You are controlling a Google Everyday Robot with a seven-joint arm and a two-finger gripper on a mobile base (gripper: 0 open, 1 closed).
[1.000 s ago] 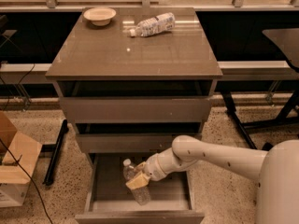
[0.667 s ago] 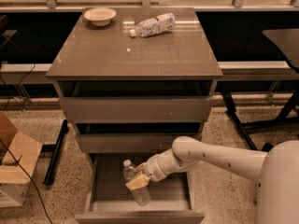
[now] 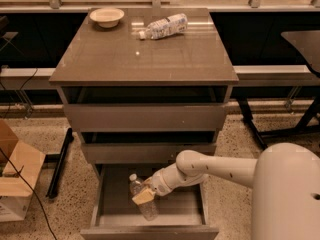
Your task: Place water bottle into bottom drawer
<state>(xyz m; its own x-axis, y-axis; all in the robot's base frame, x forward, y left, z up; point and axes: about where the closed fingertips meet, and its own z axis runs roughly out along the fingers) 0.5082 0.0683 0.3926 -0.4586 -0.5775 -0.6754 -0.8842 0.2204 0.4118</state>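
The bottom drawer [image 3: 150, 232] of the table [image 3: 145, 59] is pulled out, its grey inside open to view. The end effector [image 3: 145, 196] is down inside it, left of centre, with its tan fingers clenched around the middle of the water bottle [image 3: 149, 210]. The water bottle lies at a slant within the drawer, white cap toward the back left and base toward the front; whether it touches the drawer floor I cannot tell. The white arm [image 3: 220, 166] reaches in from the right, passing just under the front of the middle drawer [image 3: 150, 153]. The top drawer [image 3: 145, 116] sits above that.

On the table top, a shallow bowl [image 3: 106, 16] stands at the back left corner. Just beside it, a labelled bottle [image 3: 164, 26] lies on its side near the back edge. A cardboard box [image 3: 17, 176] sits on the speckled floor to the left.
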